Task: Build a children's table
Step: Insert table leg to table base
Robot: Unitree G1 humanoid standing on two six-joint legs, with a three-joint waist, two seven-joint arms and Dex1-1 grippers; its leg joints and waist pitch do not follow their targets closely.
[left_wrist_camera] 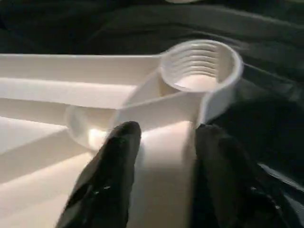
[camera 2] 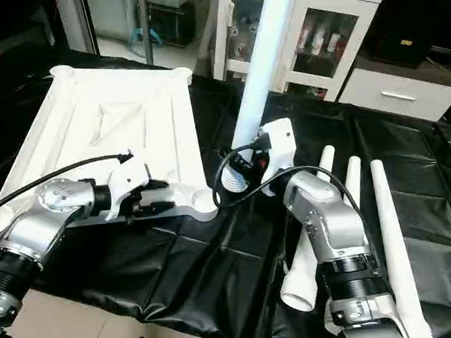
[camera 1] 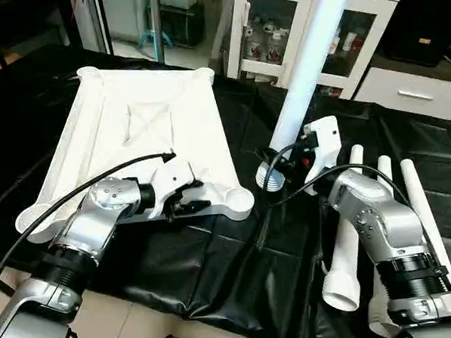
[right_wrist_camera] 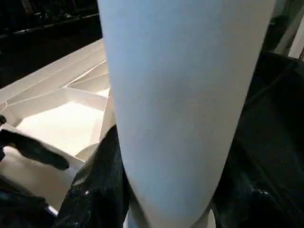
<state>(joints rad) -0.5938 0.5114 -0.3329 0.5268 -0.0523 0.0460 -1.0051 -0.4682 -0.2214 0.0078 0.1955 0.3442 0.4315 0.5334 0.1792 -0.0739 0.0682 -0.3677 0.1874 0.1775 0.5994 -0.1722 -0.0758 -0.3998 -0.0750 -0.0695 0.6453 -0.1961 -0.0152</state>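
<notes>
The children's table top (camera 1: pixel 132 121) lies upside down on the black cloth, X-ribs up. My left gripper (camera 1: pixel 189 201) is at its near rim beside the near-right corner socket (camera 1: pixel 238 201). In the left wrist view its fingers (left_wrist_camera: pixel 118 152) press both sides of that rim, just short of the threaded socket (left_wrist_camera: pixel 199 66). My right gripper (camera 1: pixel 286 162) is shut on a white leg (camera 1: pixel 307 66) held upright and leaning, its threaded end (camera 1: pixel 270 178) low, just right of that corner socket. The leg (right_wrist_camera: pixel 180 95) sits between the right fingers (right_wrist_camera: pixel 95 190).
Three more white legs (camera 1: pixel 346 238) lie side by side on the black-draped worktable (camera 1: pixel 215 268) beneath my right forearm. A white glass-door cabinet (camera 1: pixel 264 31) and a drawer unit (camera 1: pixel 414 91) stand behind. The worktable's front edge drops to the floor (camera 1: pixel 120 326).
</notes>
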